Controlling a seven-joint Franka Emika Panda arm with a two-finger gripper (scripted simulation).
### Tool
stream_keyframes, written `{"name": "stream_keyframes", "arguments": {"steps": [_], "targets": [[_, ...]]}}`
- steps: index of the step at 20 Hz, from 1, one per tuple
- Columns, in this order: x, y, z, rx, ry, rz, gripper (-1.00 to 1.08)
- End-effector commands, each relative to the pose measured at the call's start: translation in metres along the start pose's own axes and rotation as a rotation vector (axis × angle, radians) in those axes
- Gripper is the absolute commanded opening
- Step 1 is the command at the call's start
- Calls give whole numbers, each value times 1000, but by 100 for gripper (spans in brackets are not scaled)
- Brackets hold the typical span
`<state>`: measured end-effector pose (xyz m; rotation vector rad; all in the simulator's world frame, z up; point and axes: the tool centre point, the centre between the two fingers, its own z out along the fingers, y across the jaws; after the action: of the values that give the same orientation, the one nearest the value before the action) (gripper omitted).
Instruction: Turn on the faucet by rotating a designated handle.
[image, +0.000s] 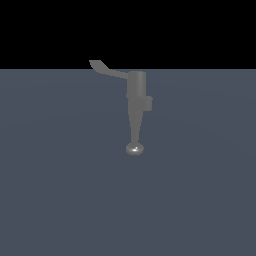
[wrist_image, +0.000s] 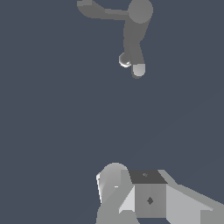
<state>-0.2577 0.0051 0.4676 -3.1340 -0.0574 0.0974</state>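
Observation:
The matte grey faucet stands alone on the dark floor in the exterior view. Its tapered body stands on a shiny rounded base. The handle, a thin curved lever with a flat paddle end, sticks out from the cylindrical top toward the exterior view's left. From the wrist camera I look down on the faucet and its handle, some way off. Pale grey blocky robot parts show at the picture's edge, far from the faucet. Nothing is held, and the finger gap does not show.
A flat blue-grey floor surrounds the faucet. Beyond its far edge the background is black. The arm does not appear in the exterior view.

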Motion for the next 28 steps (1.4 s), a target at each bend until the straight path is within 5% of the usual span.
{"name": "stream_keyframes", "arguments": {"steps": [1,11,28], "targets": [[0,0,0,0,0,0,-100],[1,0,13,32,-56,30,-100],[24,-3,15,33,-48,139,-100]]}}
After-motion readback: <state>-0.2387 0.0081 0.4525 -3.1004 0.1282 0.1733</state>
